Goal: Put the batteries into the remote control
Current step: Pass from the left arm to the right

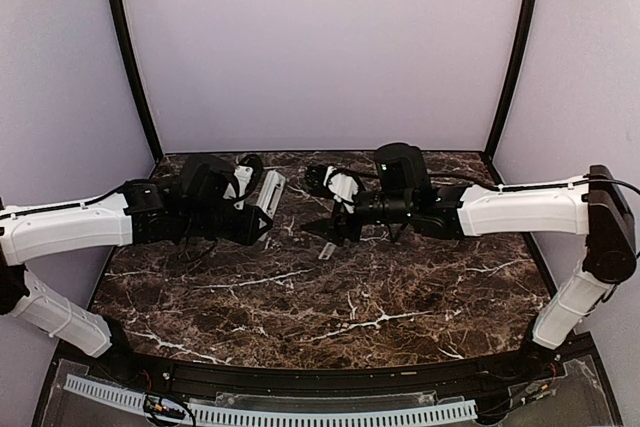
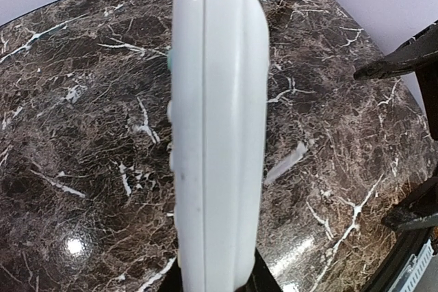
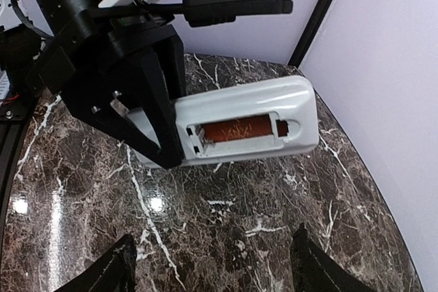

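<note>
My left gripper [image 1: 258,209] is shut on the white remote control [image 1: 270,192] and holds it above the table. In the left wrist view the remote control [image 2: 215,128] shows edge-on, its lower end between the black fingers [image 2: 270,280]. In the right wrist view its back [image 3: 274,104] faces the camera with the battery bay open. An orange-red battery [image 3: 239,130] lies in the bay. My right gripper [image 3: 215,268] hangs open and holds nothing, a short way in front of the bay. In the top view the right gripper [image 1: 325,230] is just right of the remote.
The dark marble table [image 1: 330,297] runs under both arms. A small pale flat strip [image 1: 327,250] is falling towards it below the right gripper; the strip [image 2: 287,163] also shows right of the remote. Lilac walls and black corner posts [image 1: 130,57] enclose the back.
</note>
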